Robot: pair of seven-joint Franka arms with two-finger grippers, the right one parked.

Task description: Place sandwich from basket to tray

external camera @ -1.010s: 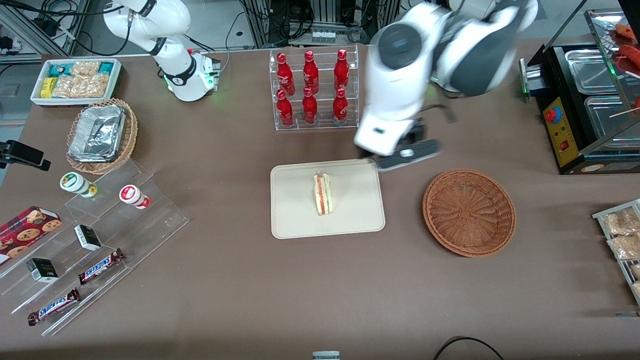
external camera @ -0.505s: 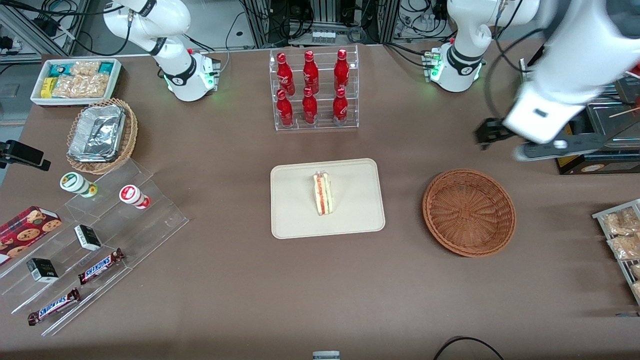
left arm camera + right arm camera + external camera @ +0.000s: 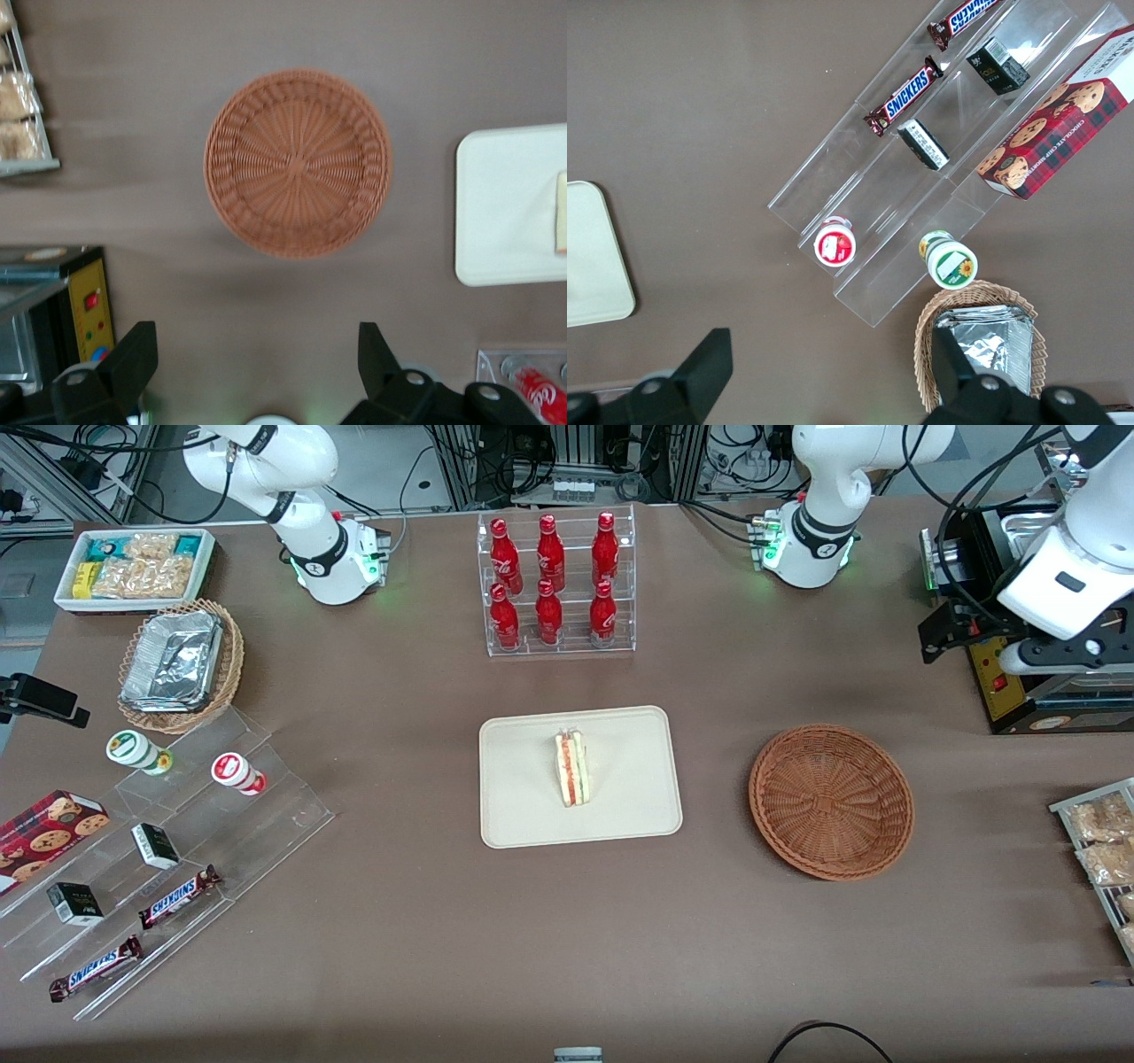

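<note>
The sandwich [image 3: 572,769], a pale bread wedge with red and green filling, lies on the cream tray [image 3: 620,815] at the table's middle. The reddish-brown wicker basket [image 3: 831,801] stands empty beside the tray, toward the working arm's end. My left gripper [image 3: 1059,657] is open and empty, high above the table by the black warmer, farther from the front camera than the basket. In the left wrist view the empty basket [image 3: 298,164], the tray's end [image 3: 505,208] and a sliver of the sandwich [image 3: 561,212] show, with the gripper [image 3: 257,359] spread wide.
A clear rack of red bottles [image 3: 554,584] stands farther from the front camera than the tray. A black food warmer [image 3: 1019,629] sits at the working arm's end. A snack rack [image 3: 1103,850] is nearer the camera there. Acrylic shelves with candy bars [image 3: 159,868] lie toward the parked arm's end.
My left arm has swung away from above the tray's far corner, past the basket, to the black warmer at the working arm's end. The sandwich stays on the tray.
</note>
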